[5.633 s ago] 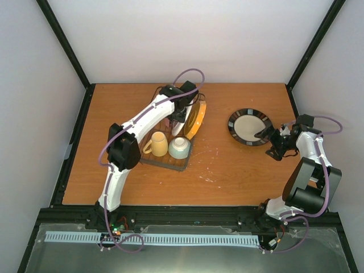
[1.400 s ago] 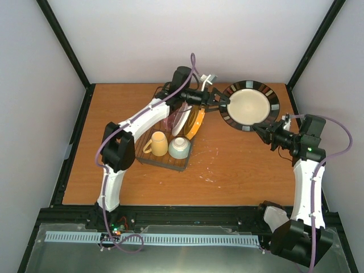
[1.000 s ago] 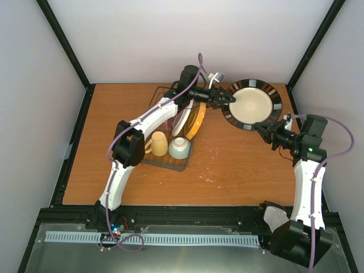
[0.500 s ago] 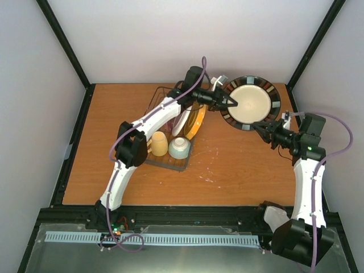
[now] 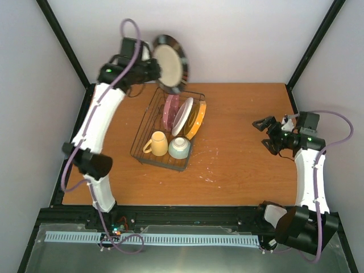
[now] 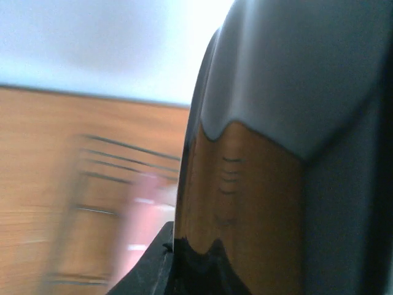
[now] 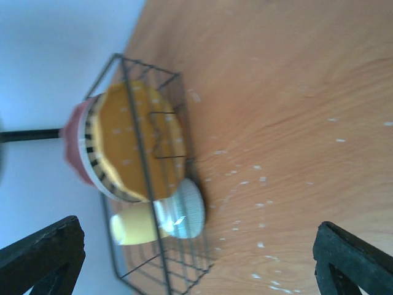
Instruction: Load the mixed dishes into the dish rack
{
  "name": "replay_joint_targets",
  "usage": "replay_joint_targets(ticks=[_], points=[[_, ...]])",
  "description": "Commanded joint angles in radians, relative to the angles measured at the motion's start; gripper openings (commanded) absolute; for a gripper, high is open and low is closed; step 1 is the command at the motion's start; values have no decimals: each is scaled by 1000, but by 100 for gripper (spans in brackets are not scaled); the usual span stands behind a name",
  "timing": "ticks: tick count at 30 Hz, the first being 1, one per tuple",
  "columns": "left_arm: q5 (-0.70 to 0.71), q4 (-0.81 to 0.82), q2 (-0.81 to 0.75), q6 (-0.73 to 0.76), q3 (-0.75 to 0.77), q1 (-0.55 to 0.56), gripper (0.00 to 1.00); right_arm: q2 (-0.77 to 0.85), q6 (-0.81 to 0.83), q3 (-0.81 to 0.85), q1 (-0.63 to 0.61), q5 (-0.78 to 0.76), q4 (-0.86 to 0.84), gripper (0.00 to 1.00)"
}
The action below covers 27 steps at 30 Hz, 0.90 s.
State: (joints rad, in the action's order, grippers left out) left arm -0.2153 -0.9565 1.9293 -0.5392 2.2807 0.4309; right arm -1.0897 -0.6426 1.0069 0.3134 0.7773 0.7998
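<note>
Dark-rimmed plate (image 5: 169,62) hung high near the far end of the dish rack (image 5: 149,116), clamped in our left tool (image 5: 152,66); our right tool (image 5: 261,133) gaped empty over the table's (image 5: 239,165) right side.

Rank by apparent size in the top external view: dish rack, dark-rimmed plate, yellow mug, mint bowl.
1. dish rack
2. dark-rimmed plate, held aloft nearer the camera, which may inflate it
3. yellow mug and mint bowl: look about alike, so not ranked

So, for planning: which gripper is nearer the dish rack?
Left. The left gripper hovers by the far end of the dish rack; the right gripper is well aside.
</note>
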Motion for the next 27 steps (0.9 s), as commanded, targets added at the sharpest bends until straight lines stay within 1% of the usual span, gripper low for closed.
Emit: replay_joint_targets(ticks=[1,4,6,10,16,22,27], points=[[493,-116,-225,150,70,8,1,-24,81,-41,-7,-195,61,100],[627,-175,-259,194,44,8,1,-64,112,-62,-7,-198,58,100],[675,-242,-245,212,43,7,1,-86,124,-74,-6,-192,43,100],[667,-347,-210,205,6,17,1,-125,124,-78,-6,-172,10,100],[724,-326,-216,236,-167,61,1,-139,119,-70,-6,-153,-14,100],[772,-271,-197,280,-249,82,1,-135,126,-86,-6,-147,-19,100],[821,-185,-195,337,-319,90,1,-133,126,-93,-7,-148,-26,100]])
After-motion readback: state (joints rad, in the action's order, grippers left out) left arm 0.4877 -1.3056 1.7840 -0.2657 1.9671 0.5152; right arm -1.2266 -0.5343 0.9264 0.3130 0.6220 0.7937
